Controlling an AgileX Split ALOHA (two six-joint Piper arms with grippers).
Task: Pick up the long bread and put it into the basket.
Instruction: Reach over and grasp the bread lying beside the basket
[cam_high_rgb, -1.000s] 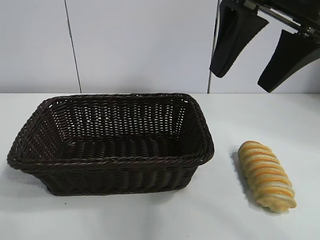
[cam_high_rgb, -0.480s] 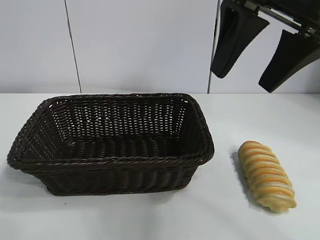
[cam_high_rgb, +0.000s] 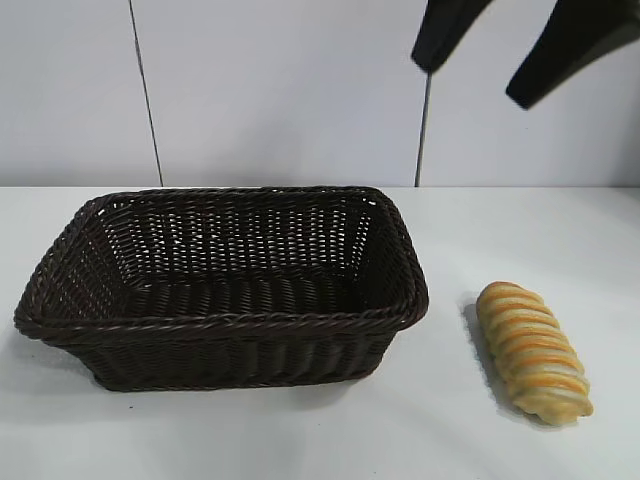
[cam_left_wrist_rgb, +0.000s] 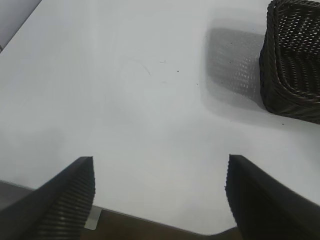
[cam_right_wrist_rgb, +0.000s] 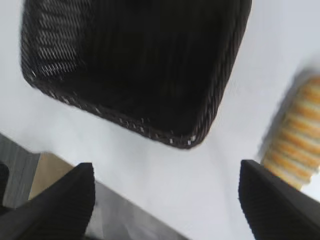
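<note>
right gripper (cam_high_rgb: 500, 55) at one o'clock, fingers apart, tops cropped, high above the long bread (cam_high_rgb: 531, 351) beside the basket (cam_high_rgb: 225, 320); left gripper (cam_left_wrist_rgb: 160, 200) likewise spread, over bare table (cam_left_wrist_rgb: 125, 100)

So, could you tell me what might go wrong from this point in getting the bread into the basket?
1. The right gripper hangs open high above the table, off behind the long bread, so its descent could land off-centre and roll the rounded loaf.
2. The loaf lies close beside the basket; a low carry might clip the braided rim.
3. The left gripper is open over bare table beside the basket and should stay clear.
</note>
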